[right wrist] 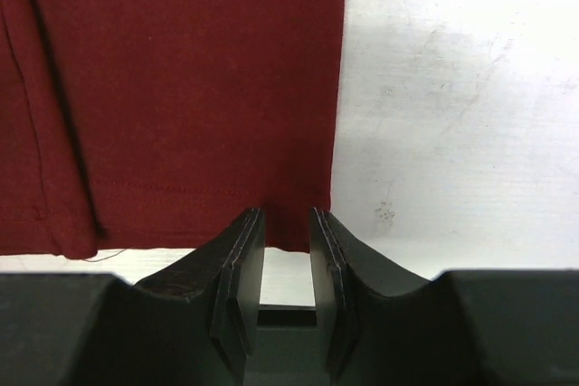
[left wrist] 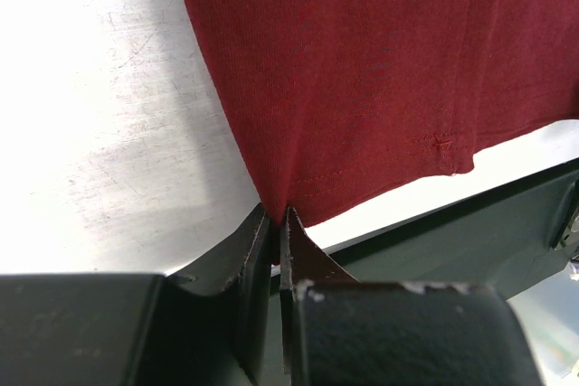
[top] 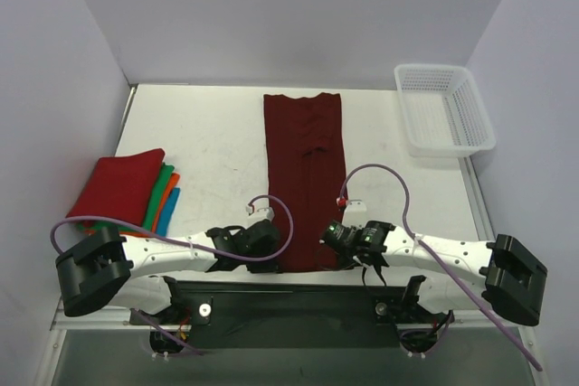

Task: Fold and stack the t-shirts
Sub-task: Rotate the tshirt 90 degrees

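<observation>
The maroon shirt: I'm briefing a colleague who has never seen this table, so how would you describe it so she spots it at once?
On the white table, look down the middle. The maroon shirt lies there as a long narrow strip, running from the near edge towards the back. Unlike the folded pile at the left, topped bright red, it is darker and spread out long.

Plain pale lavender walls [top: 298, 15] enclose a scuffed white table [top: 217, 133] on three sides, evenly lit.

A robotics lab cell: plain white walls [top: 289, 15] box in a worktable [top: 217, 133].
</observation>
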